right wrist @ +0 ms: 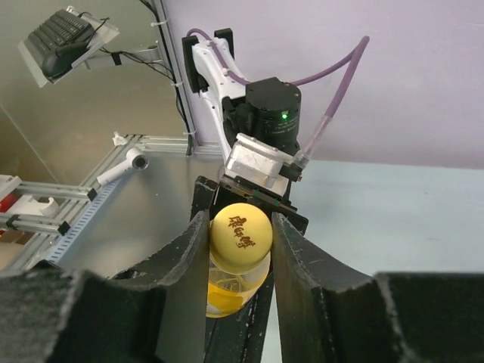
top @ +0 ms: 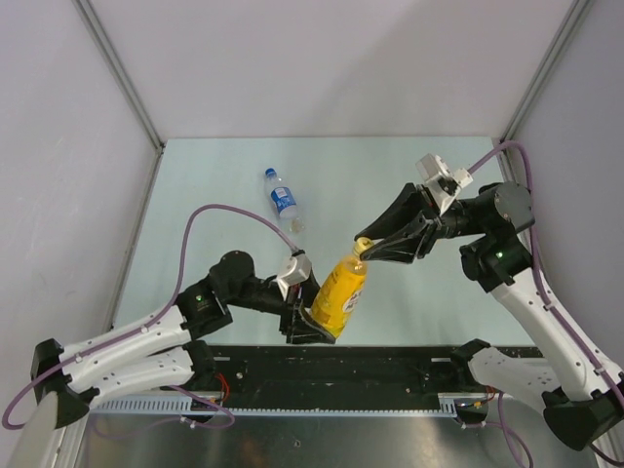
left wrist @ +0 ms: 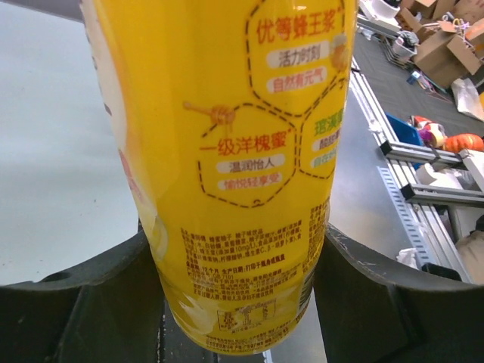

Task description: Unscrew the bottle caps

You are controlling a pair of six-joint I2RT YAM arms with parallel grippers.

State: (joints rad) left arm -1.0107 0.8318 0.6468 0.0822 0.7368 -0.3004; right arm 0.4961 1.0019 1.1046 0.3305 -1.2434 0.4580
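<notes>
The yellow bottle (top: 341, 292) is lifted off the table (top: 409, 175) and leans with its top away from the arm bases. The left gripper (top: 314, 327) is clenched around its lower end, one finger on either side of the printed label. At the bottle's top, the right gripper (top: 364, 246) is clamped on the yellow cap (right wrist: 240, 232). Well beyond the yellow bottle, a clear bottle with a blue label (top: 282, 200) lies on its side, its blue cap (top: 269, 173) pointing away.
</notes>
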